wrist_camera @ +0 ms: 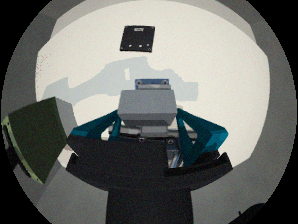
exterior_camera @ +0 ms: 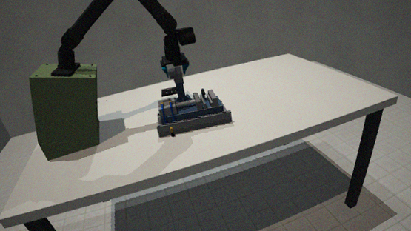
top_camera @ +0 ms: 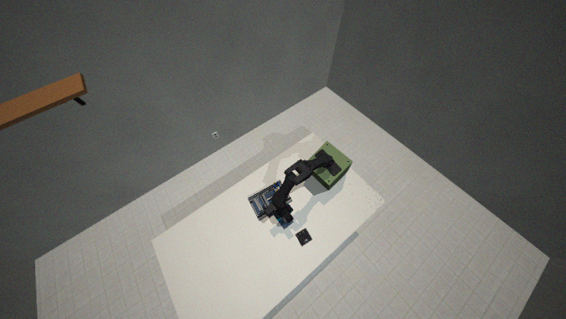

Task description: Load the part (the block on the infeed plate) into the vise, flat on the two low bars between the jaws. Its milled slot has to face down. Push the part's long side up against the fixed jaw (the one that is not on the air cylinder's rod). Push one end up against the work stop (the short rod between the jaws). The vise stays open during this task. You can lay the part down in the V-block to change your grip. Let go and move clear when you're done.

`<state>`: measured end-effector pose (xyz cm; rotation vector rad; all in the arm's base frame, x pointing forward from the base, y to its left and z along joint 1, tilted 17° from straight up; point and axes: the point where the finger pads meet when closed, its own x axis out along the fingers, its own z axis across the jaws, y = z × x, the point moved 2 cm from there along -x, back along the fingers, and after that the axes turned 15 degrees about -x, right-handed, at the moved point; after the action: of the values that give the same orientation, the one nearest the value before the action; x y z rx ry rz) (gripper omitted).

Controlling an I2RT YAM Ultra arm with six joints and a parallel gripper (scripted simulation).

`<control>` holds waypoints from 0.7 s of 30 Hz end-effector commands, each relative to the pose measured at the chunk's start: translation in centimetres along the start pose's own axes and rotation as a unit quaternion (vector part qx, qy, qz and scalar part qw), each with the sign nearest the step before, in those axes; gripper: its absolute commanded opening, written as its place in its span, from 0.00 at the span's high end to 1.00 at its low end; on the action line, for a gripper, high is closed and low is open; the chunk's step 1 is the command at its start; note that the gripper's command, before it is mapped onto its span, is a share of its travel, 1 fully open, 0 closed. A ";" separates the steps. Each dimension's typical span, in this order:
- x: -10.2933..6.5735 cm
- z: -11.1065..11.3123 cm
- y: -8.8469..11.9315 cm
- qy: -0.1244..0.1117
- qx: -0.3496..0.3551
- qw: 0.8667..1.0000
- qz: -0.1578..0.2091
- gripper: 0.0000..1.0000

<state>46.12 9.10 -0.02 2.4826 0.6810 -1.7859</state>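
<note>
The part, a grey block, sits at the top of the blue V-block stand. My gripper points down over it, its teal fingers spread at either side of the block, open. Whether the fingertips touch the block is unclear; its slot does not show. The infeed plate is black and bears no block. The vise stands open beside the stand, with its rod-side jaw, fixed jaw and work stop. No part lies between the jaws.
The air cylinder is at the vise's left in the exterior view. A grey tray wall runs along the vise's near side. The green pedestal carries the arm. The table edge is in front.
</note>
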 end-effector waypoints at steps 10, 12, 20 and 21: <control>-0.8 -1.3 -0.3 0.039 -0.012 0.997 -0.073 0.19; -1.0 -1.7 -0.2 0.046 -0.014 0.996 -0.081 0.19; -0.4 -0.9 0.0 0.040 -0.008 0.992 -0.115 0.19; -0.4 -0.9 0.0 0.040 -0.008 0.992 -0.115 0.19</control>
<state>45.88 8.81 -0.82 2.5385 0.9405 -1.8035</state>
